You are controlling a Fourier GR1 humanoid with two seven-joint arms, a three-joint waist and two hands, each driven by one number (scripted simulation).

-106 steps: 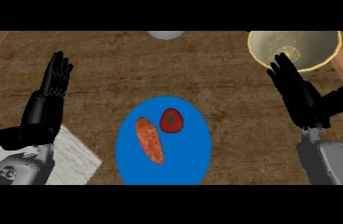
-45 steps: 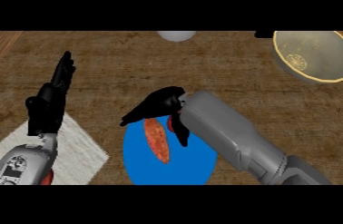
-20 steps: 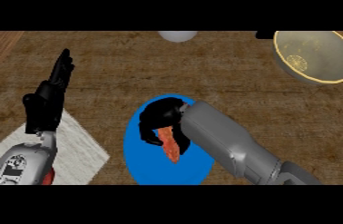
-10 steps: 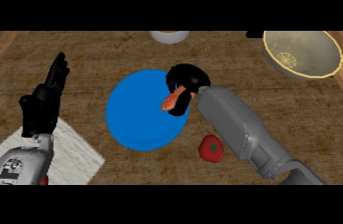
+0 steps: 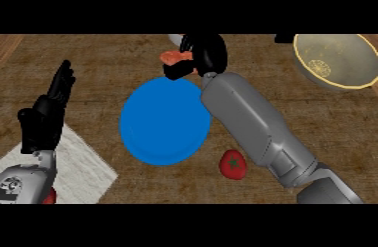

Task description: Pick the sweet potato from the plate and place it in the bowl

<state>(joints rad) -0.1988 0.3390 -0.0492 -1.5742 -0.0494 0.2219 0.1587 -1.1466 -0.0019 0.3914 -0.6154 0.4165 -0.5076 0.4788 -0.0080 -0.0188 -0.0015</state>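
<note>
1. Orange, elongated sweet potato (image 5: 174,57): off the plate, held in the right robot hand (image 5: 204,51). It shows beyond the plate's upper rim. Only its orange end pokes out at the left of the black fingers; the remainder is hidden by them.

2. Right robot hand: black, fingers curled round the sweet potato. Its grey forearm (image 5: 251,126) runs from the hand down to the view's lower right and crosses the plate's right edge.

3. Round, flat blue plate (image 5: 162,128): lies on the counter, just below the right robot hand and slightly to its left.

4. Round red tomato (image 5: 233,164): on the counter, well below the right robot hand. It sits just beside the forearm's left side, near the plate's lower right rim and apart from it.

5. Tan bowl with a yellow rim (image 5: 336,56): well to the right of the right robot hand, at about the same height in the view. It is cut off by the right edge and lies well apart from the sweet potato.

6. Left robot hand (image 5: 46,113): black, released, fingers straight and pointing up. It rests far to the left of the right robot hand and lower in the view.

7. White woven cloth (image 5: 77,163): at the lower left, below the left robot hand.

8. Brown wood-grain counter (image 5: 103,61): carries the plate, tomato, bowl and cloth.
</note>
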